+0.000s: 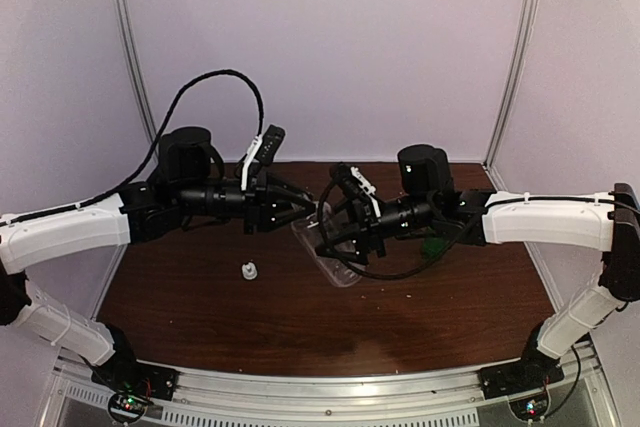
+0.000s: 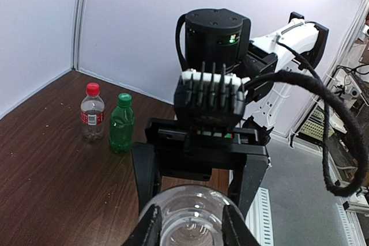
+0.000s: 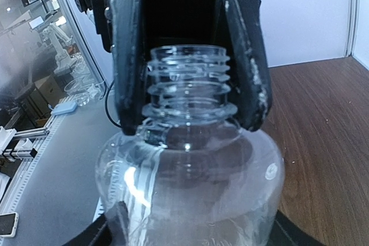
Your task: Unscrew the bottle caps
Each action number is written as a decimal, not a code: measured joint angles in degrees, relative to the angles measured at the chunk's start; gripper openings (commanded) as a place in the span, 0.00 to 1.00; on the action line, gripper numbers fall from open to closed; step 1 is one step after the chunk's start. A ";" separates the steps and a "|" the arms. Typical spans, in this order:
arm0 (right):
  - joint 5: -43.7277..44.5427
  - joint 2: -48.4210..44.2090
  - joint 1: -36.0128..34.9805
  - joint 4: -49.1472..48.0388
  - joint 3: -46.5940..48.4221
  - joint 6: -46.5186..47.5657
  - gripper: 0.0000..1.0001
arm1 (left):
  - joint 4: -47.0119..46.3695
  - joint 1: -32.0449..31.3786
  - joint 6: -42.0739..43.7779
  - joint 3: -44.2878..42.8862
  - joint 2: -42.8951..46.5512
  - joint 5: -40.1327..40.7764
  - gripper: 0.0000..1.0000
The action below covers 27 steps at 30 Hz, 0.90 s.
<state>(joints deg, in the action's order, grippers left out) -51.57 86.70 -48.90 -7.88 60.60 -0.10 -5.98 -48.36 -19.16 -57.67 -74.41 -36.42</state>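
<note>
On my overhead feed, closest to the arm bases, the white cap [image 1: 248, 270] sits alone on the brown table [image 1: 200, 332], off its bottle and a little to the near side of the left gripper [image 1: 308, 211]. Just beyond it the two grippers meet nose to nose over mid-table, with the clear bottle [image 1: 335, 262] held tilted in the air between them. The left gripper's fingers [image 3: 130, 56] are closed in on the bare threaded neck [image 3: 187, 79], one on each side, bearing at the collar ring (its mouth is open). The right gripper [image 1: 332, 243] straddles the bottle's body from the other end. Its fingers [image 2: 249, 177] stand on either side of the body, but I can't tell from my feeds whether they press it or sit just off it. Farther off, past the right gripper in the left wrist view, the green bottle [image 2: 121, 131] and the red-labelled bottle [image 2: 91, 120] stand upright side by side near the wall, not touching. The green cap [image 2: 124, 99] and the red cap [image 2: 92, 89] are on them.
</note>
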 measured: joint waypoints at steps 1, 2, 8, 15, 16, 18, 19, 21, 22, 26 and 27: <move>0.13 0.00 0.00 0.09 0.00 0.07 0.86 | 0.15 -0.02 0.04 0.00 0.02 0.39 0.00; 0.55 0.00 -0.04 0.26 0.00 -0.07 0.90 | 0.37 -0.04 0.20 0.00 0.09 0.66 0.00; 4.42 -0.02 0.04 1.68 0.00 0.59 1.00 | 4.72 -0.24 2.27 0.00 1.81 4.81 0.00; 9.75 -0.31 0.48 4.00 0.00 1.46 1.00 | 11.72 1.11 4.35 -0.04 3.67 12.26 0.00; 11.04 -0.46 0.68 4.66 0.00 1.49 1.00 | 12.59 1.66 4.50 -0.04 3.91 13.88 0.00; 13.00 -0.85 1.05 5.60 0.00 1.51 1.00 | 13.94 2.58 4.76 -0.11 4.22 18.38 0.00; 13.94 -1.14 1.22 6.01 0.00 1.49 1.00 | 14.56 3.04 4.90 -0.11 4.31 20.61 0.00; 15.87 -1.62 1.51 6.54 0.02 1.46 1.00 | 15.54 3.91 5.20 -0.17 4.31 25.51 0.00; 16.79 -1.86 1.68 6.97 0.02 1.49 1.00 | 16.06 4.39 5.25 -0.26 4.20 27.52 0.00; 21.33 -2.27 2.03 9.05 0.33 1.27 1.00 | 17.66 7.19 5.16 -1.92 2.25 33.83 0.00; 22.75 -2.54 2.12 9.75 0.33 1.20 1.00 | 17.59 8.13 5.14 -2.16 1.55 35.26 0.00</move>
<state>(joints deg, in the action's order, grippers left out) -28.82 84.16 -46.78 1.87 60.93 1.10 11.62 -40.23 -14.02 -59.83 -72.86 -1.17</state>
